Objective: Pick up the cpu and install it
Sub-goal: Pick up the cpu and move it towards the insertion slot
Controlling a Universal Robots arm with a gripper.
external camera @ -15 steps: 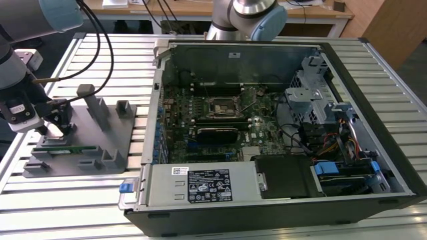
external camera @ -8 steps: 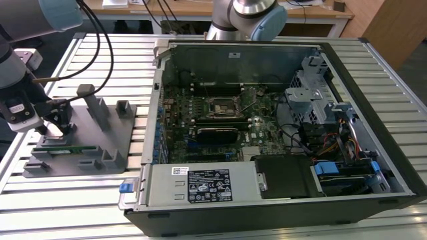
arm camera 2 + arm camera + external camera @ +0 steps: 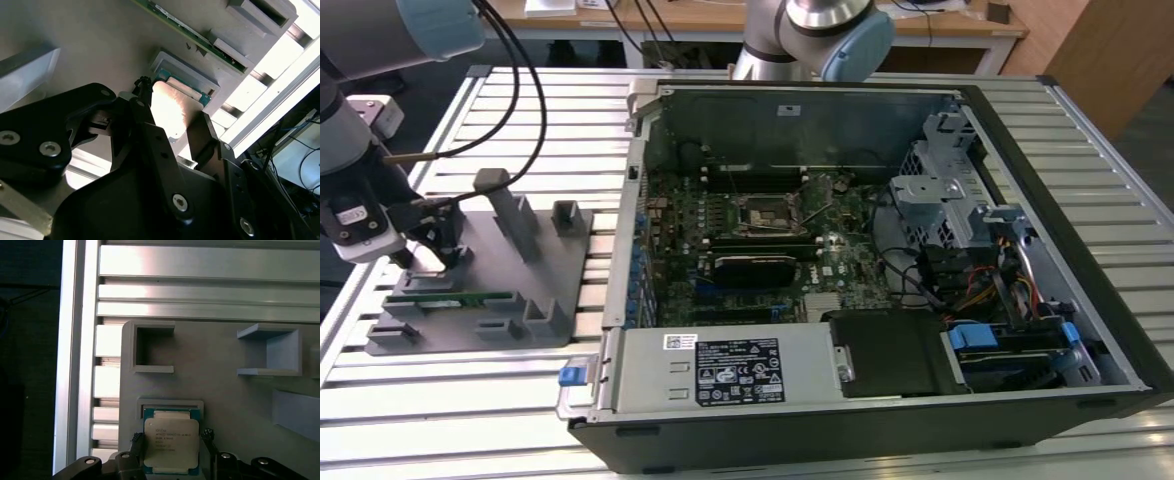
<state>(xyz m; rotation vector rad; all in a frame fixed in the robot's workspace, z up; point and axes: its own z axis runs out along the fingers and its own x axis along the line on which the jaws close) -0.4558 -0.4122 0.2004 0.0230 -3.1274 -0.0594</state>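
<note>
Claw (image 3: 171, 436) closed on the cpu (image 3: 171, 445) in both wrist views; tray (image 3: 467, 330) beside computer case (image 3: 801, 130) in exterior view.

This was a robotics lab or test workshop, not a home or an office. The bench was a table (image 3: 467, 400) of slotted aluminium profiles, the kind used for building rigs, and a robot arm (image 3: 821, 30) rose at its far side. On the table lay an open computer case (image 3: 801, 115) with its motherboard (image 3: 761, 240) exposed. Beside it was a grey tray (image 3: 554, 275) of upright blocks and recesses, one of which held the cpu (image 3: 171, 442). Black cables (image 3: 520, 90) hung across the bench, and behind it stood a wooden desk (image 3: 600, 20) over a dark floor.
</note>
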